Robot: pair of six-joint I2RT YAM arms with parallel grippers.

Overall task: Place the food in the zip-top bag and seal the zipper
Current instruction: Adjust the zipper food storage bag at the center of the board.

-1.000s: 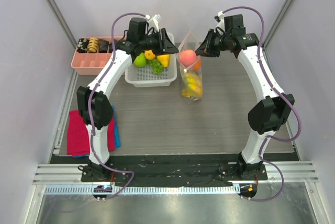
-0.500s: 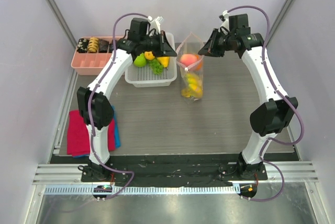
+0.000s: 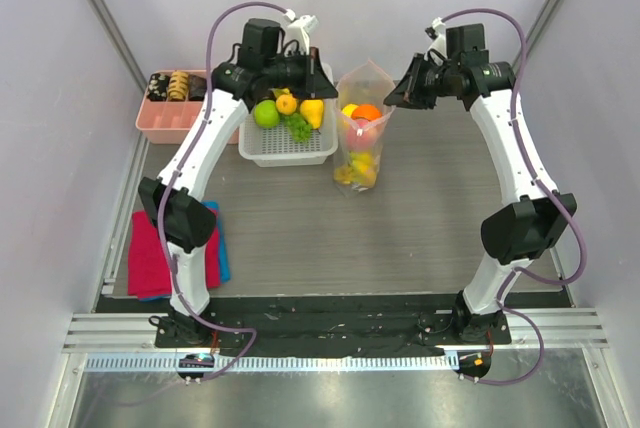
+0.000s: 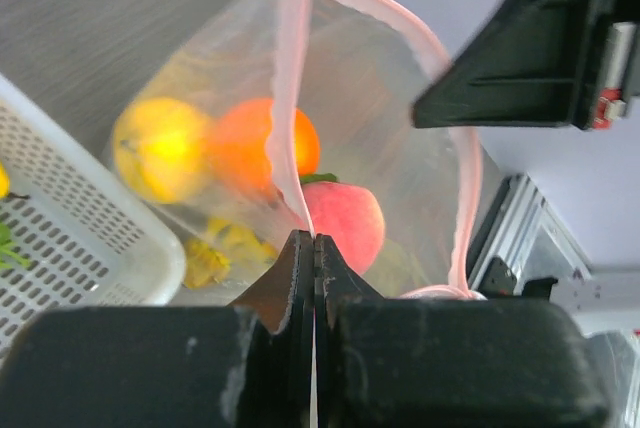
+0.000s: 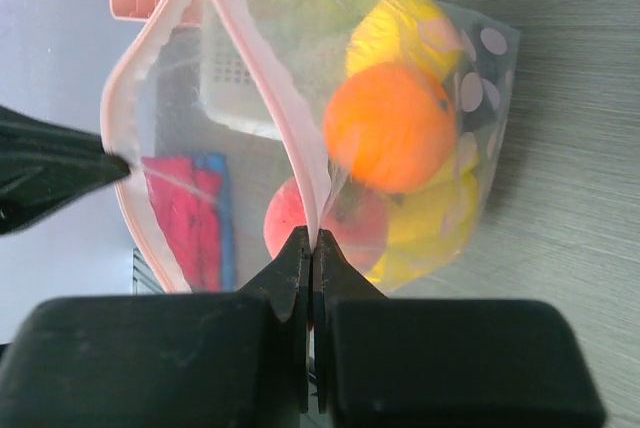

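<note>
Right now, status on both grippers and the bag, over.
Left gripper shut on zip-top bag rim, right gripper on opposite rim. Mouth open, zipper unsealed. Some food in white basket.

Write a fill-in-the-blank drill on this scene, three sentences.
The left pincer and right pincer are both ____ on the bag rim.
The orange lies inside the ____.
The green fruit lies in the white ____.
Missing: shut; bag; basket.
</note>
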